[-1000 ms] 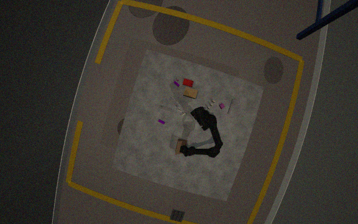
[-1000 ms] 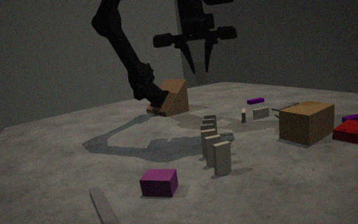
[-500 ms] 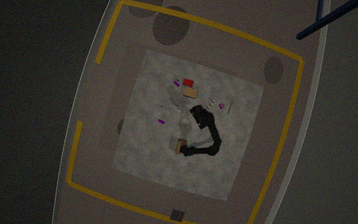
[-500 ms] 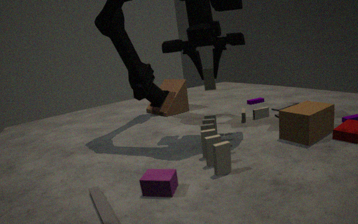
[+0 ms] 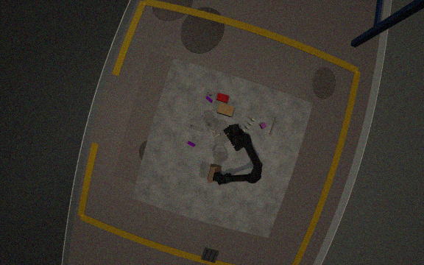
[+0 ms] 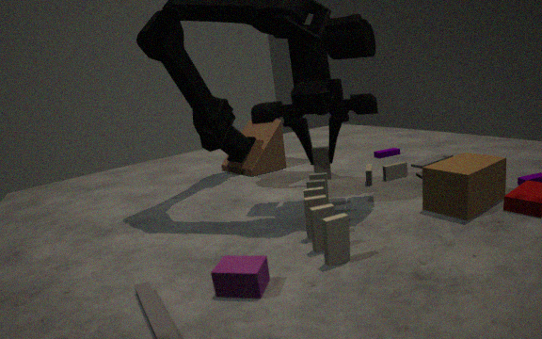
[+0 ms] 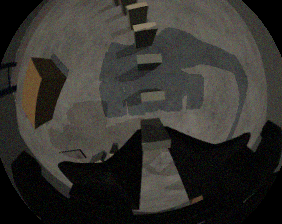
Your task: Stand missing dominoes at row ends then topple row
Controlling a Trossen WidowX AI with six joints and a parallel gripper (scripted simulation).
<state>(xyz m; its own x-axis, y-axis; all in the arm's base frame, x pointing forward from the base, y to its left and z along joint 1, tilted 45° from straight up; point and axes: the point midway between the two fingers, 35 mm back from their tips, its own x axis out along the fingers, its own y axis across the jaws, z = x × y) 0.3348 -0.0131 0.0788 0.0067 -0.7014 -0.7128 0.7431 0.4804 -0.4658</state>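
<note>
My gripper (image 6: 322,163) (image 7: 152,131) is shut on a pale domino (image 6: 322,172) (image 7: 156,145), held upright, low, beyond the far end of the row in the exterior view. Whether its foot touches the floor I cannot tell. Several pale dominoes stand in a spaced row; the nearest domino (image 6: 337,241) in the exterior view is upright, and the row's end domino (image 7: 153,96) nearest my gripper shows in the wrist view, apart from the held one. Two loose pale pieces, a narrow one (image 6: 369,175) and one on its long edge (image 6: 394,171), are right of my gripper in the exterior view.
A tan box (image 5: 225,110) (image 6: 461,188) (image 7: 53,92) and a red block (image 5: 222,97) (image 6: 532,198) are off to one side of the row. A magenta block (image 5: 263,125) (image 6: 239,278) and a thin bar (image 5: 272,126) (image 6: 156,311) lie past its other end. A brown wedge (image 6: 273,148) is by the arm's base.
</note>
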